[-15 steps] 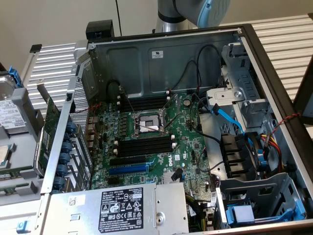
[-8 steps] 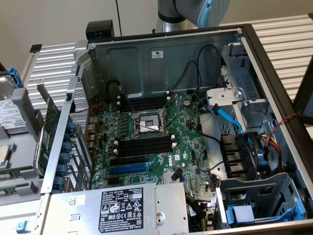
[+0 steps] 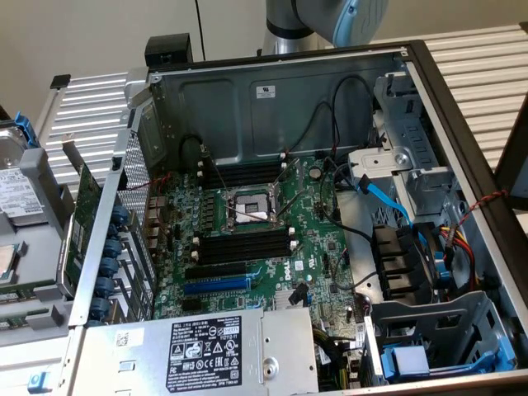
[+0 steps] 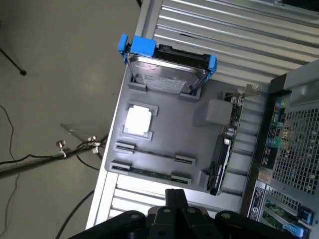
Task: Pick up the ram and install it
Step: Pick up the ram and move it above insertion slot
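Exterior view: open computer case [image 3: 462,124] lying on its side, robot arm [image 3: 330,21] up behind its back wall.
Install target: black memory slots [image 3: 243,245] on the motherboard [image 3: 318,247], on both sides of the CPU socket [image 3: 247,210]; they look empty, with white clips at the ends.
Parts tray: grey tray [image 3: 33,318] outside the case on the exterior view's left, carrying a hard drive [image 3: 15,194] and an upright expansion card [image 3: 82,219].
Wrist view: camera looks down on the tray [image 4: 164,137], just beside the case.
Gripper: gripper [image 4: 175,193] has its fingers pressed together, nothing between them.
Ram: ram [image 4: 147,173] sits edge-on in the pair of holders along the tray edge nearest the gripper and reads as a thin green line; not yet picked.
Ram vs gripper: apart, no contact; ram lies just beyond the fingertips and below them, its long axis across the way the fingers point.
Other tray items: hard drive [image 4: 167,74] at the far end, processor chip [image 4: 138,119] mid-tray, expansion card [image 4: 220,159] on the case side, near one end of the ram.
Step in hand: reaching for the ram, judging by the pose; task barely begun.
Doing it well: part the fingers first; pinch across the thin faces near mid-length, between the two holders; come straight down, clear of the expansion card's bracket; lift vertically so the stick doesn't bind.
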`<state>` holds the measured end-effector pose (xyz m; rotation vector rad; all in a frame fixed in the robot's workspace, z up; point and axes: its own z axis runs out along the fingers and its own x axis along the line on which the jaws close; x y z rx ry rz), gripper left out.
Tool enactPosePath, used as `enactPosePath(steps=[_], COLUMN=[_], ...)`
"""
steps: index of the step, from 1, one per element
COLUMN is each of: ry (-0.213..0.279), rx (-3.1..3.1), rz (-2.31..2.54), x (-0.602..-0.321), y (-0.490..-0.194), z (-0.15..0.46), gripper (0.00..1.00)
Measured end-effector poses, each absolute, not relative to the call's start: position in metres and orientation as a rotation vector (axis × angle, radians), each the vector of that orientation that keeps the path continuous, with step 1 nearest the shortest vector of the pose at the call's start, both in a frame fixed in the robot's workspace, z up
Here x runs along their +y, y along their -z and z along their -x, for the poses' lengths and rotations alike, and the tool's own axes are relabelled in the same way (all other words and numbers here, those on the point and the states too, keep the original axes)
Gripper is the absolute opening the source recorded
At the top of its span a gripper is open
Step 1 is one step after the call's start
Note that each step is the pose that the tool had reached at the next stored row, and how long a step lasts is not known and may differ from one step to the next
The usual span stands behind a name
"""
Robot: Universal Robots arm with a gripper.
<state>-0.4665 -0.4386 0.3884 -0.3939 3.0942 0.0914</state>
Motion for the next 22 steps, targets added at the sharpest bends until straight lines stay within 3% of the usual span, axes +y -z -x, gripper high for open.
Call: enactPosePath(steps=[22], ry=[-0.096], rx=[2.965], rz=[1.005], x=[-0.4385], y=[-0.3876], z=[0.4665], gripper=[0.11])
